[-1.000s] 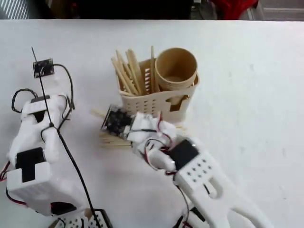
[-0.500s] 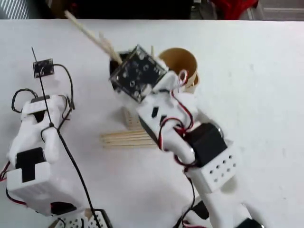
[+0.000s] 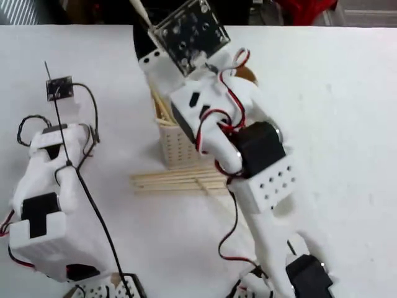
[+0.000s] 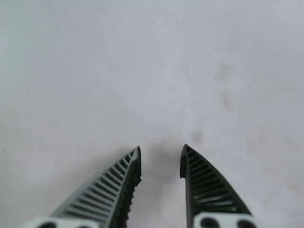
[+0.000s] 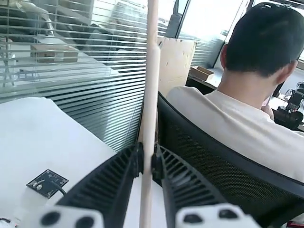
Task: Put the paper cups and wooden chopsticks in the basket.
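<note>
Up over the basket point(image 3: 177, 146), the right gripper point(image 5: 148, 154) clamps two chopsticks point(image 5: 152, 71).
Nearest, the left gripper point(image 4: 160, 154) hangs over bare table point(image 4: 142, 71), jaws slightly apart on nothing. Loose chopsticks point(image 3: 173, 181) lie flat just in front of the basket, which holds upright sticks point(image 3: 162, 108). A brown edge behind the right arm is probably a paper cup point(image 3: 248, 73).

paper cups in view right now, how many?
1. A paper cup peeks out from behind the right arm, near the basket. More may be hidden by the arm.
</note>
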Available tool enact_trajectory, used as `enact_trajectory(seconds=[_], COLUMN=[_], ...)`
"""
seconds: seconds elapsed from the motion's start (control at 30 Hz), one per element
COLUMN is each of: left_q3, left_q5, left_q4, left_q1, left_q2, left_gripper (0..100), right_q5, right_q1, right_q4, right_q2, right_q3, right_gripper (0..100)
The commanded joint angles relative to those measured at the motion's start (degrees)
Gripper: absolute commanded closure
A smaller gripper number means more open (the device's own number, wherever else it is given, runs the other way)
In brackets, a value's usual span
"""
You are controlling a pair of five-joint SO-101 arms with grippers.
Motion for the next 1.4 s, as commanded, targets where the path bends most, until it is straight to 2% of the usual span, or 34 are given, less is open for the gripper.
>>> enact_trajectory(seconds=[0.0,0.17,0.63,0.83,1.03,1.17,1.3,1.37], left_q3=[-2.7,-2.7,-2.7,-2.7,-2.7,-2.7,-2.7,-2.7], left_q5=[-0.6,-0.6,-0.6,-0.6,-0.6,-0.6,-0.6,-0.6], left_q4=[0.4,0.4,0.3,0.2,0.2,0.2,0.2,0.2], left_q1=[0.7,0.7,0.7,0.7,0.7,0.7,0.7,0.7], left_q2=[-0.2,-0.2,-0.2,-0.2,-0.2,-0.2,-0.2,-0.2], left_gripper=[85,85,84,84,84,84,84,84], right_q5=[-3.7,-5.2,-5.2,-5.2,-4.7,-4.7,-4.6,-1.6], right_q1=[2.2,2.7,2.7,2.7,2.7,2.5,2.7,2.3], right_q4=[-6.1,-10.5,-9.5,-8.0,-7.2,1.9,24.3,34.2], right_q2=[-0.7,-0.7,-0.6,-0.7,-0.7,-4.8,-16.7,-22.1], right_q3=[2.9,9.1,9.9,9.9,9.7,9.9,9.9,10.2], right_gripper=[98.2,98.1,97.6,85.2,89.4,93.4,92.3,90.7])
